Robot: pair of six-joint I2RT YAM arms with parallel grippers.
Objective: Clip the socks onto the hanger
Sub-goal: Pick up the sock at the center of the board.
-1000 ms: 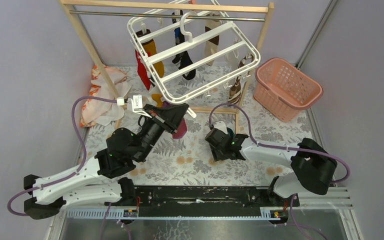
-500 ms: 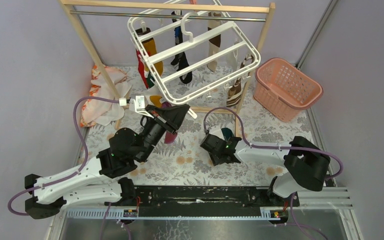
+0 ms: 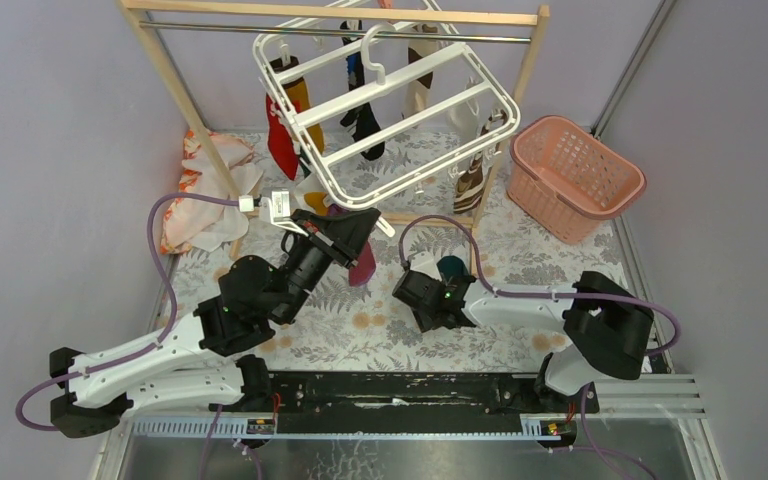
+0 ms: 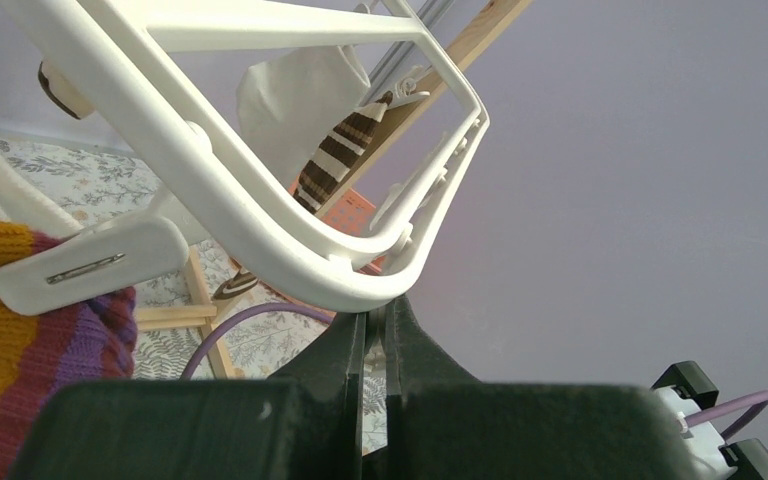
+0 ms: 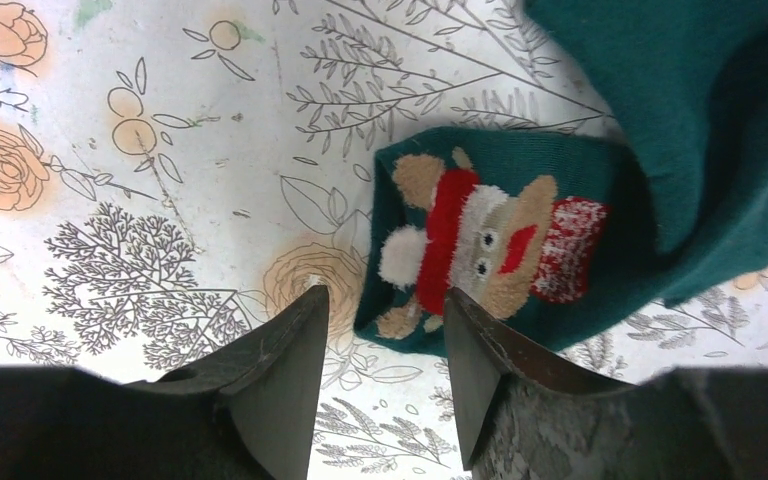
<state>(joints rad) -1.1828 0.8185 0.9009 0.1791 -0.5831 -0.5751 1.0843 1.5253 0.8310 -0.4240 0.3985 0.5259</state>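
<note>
A: Floral tablecloth (image 3: 380,335). Right gripper (image 5: 382,295) is held half open, nothing pinched; teal sock (image 5: 480,240) edge is straddled at its 1 o'clock.

B: Left gripper (image 4: 375,312) is shut, tips touching hanger (image 4: 260,235) rim at 12 o'clock. Clipped socks (image 3: 285,135) are seen beyond.

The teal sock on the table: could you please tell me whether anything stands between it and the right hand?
Nothing visible does. The right hand, open, hangs right over the near corner of the teal sock, with only the flowered table cover around it.
</note>
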